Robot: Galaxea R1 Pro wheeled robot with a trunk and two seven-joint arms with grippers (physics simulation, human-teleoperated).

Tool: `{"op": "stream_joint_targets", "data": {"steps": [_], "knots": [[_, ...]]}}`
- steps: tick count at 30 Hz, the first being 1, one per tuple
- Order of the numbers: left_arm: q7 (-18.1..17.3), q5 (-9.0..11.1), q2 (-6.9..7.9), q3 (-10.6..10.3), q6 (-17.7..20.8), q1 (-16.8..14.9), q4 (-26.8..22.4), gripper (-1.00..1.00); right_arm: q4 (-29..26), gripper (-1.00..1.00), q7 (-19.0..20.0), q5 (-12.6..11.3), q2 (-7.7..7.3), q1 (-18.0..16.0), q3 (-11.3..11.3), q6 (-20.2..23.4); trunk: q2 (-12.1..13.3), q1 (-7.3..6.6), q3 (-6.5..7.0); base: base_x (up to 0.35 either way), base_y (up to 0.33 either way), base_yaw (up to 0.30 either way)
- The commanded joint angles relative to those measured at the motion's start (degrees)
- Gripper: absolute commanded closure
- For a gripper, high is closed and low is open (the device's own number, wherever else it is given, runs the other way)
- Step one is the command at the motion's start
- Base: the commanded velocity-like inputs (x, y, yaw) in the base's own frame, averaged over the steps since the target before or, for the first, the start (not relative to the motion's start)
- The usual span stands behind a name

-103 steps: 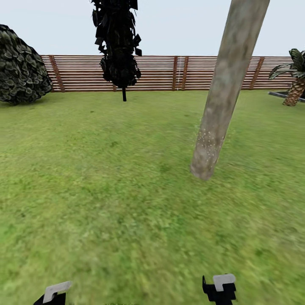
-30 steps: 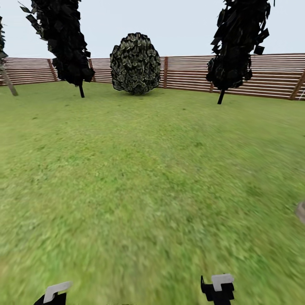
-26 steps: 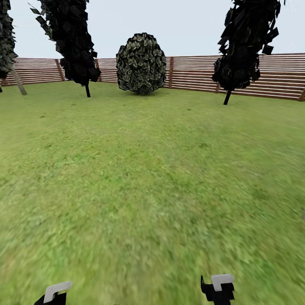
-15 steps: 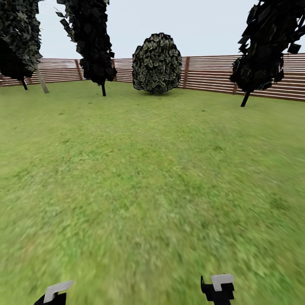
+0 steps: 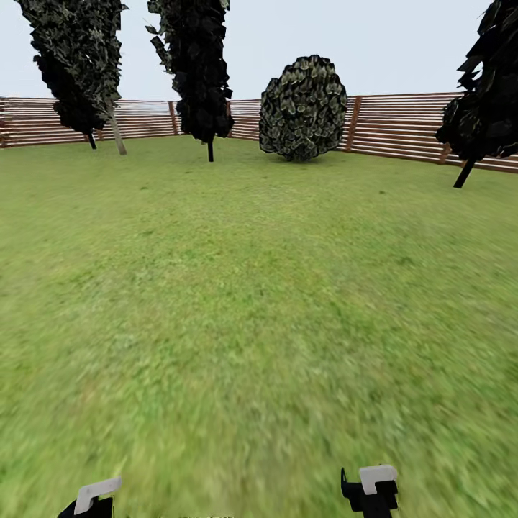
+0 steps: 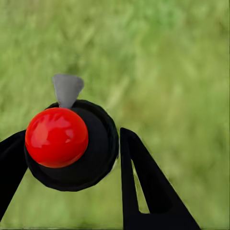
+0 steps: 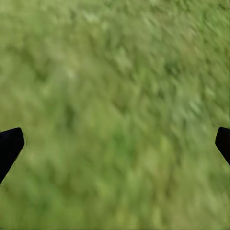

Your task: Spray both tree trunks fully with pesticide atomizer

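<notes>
1. Your left gripper (image 6: 72, 158) is closed around the pesticide atomizer (image 6: 72, 146): in the left wrist view the black fingers (image 6: 143, 187) sit on either side of its round black body, with a glossy red ball on top and a grey nozzle sticking out past it.
2. Your right gripper (image 7: 115, 139) is spread wide and holds nothing; its two dark fingertips (image 7: 9, 146) sit at opposite edges of the right wrist view, with blurred grass between them.
3. In the head view, take the round leafy bush (image 5: 303, 108) at the fence (image 5: 403, 129) as your landmark. The floor (image 5: 244, 302) of green grass stretches from it towards you.
4. Just left of the bush stands a slim dark tree (image 5: 196, 65) on a thin stem.
5. Further left of the bush, another dark-leaved tree (image 5: 75, 61) stands by the fence, and a pale leaning trunk (image 5: 117, 135) shows at its foot; it is too small to tell whether any white specks lie on it.
6. Right of the bush, well apart from it, a third dark tree (image 5: 489, 93) leans in at the edge.
7. Nearest you, well short of the bush, the tops of both arms peek up as pale grey tabs on black.
</notes>
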Motion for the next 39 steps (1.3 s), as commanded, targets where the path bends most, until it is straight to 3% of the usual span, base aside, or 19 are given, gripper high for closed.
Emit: {"op": "stream_joint_targets", "data": {"steps": [1, 39], "knots": [[0.01, 0.0, 0.0, 0.01, 0.0, 0.0, 0.0, 1.0, 0.0, -1.0, 0.0, 0.0, 0.0, 0.0, 0.0, 0.0, 0.0, 0.0, 0.0, 0.0, 0.0, 0.282], [0.01, 0.09, -0.01, 0.01, 0.0, 0.0, 0.0, 1.0, 0.0, -1.0, 0.0, 0.0, 0.0, 0.0, 0.0, 0.0, 0.0, 0.0, 0.0, 0.0, 0.0, 0.282]]}}
